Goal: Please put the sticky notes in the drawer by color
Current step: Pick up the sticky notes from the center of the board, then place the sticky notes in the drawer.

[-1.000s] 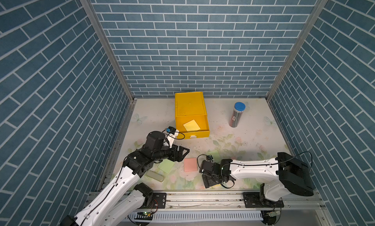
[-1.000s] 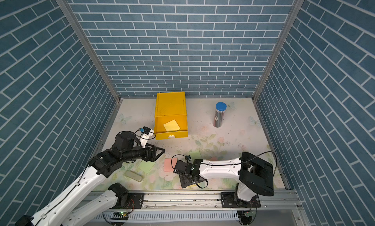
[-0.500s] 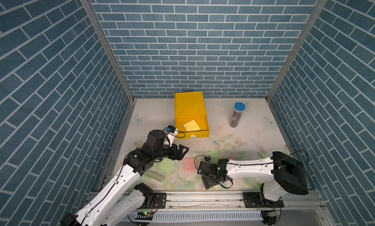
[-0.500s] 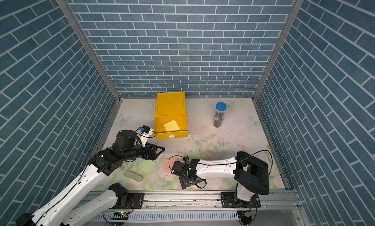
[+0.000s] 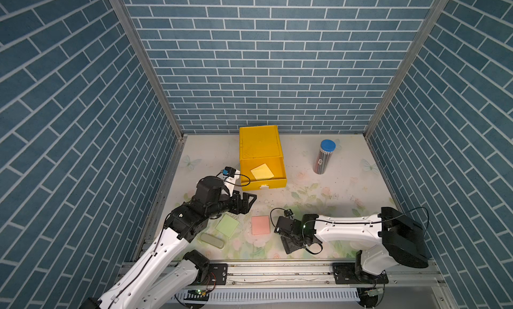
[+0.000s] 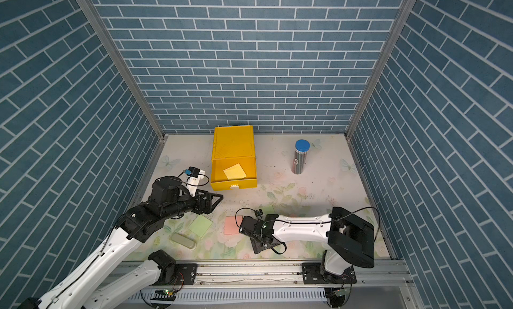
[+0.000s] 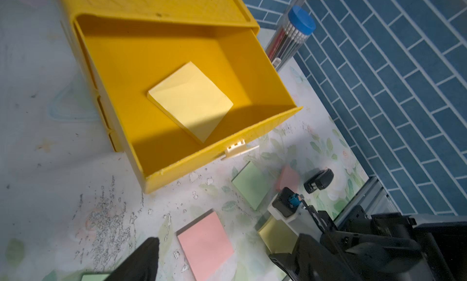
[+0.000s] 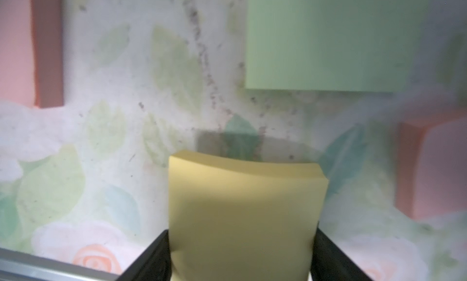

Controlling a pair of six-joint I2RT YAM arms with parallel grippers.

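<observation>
Squeezing a yellow pad [image 8: 242, 204] with the right pincer [image 8: 241, 241]: jaws on its two side edges, and the stack bows between them, with its front edge looking just clear of the desk [image 5: 327, 199]. My left pincer [image 5: 249, 202] hangs open and empty just beside the drawer [image 5: 263, 183]. The top tray is pulled out, and a stowed pad [image 5: 262, 171], also yellow, lies flat and skewed inside. Colours match, so I reckon this one goes in there.

To do it well, I'd ease the squeeze a touch. Paper buckles and fans rather than pushing back, and a bowed stack can pop free. I'd lift straight up, carry it over the front wall rather than into it, then release low so it lands flat on its twin.

Textures: the pads are matte, soft-edged squares. The drawer is glossy hard plastic with a small white tab [image 7: 236, 148]. The desk is a smooth floral sheet, scuffed grey in patches. A green pad [image 5: 227, 224] and a pink pad [image 5: 260, 225] lie flat between the arms.
</observation>
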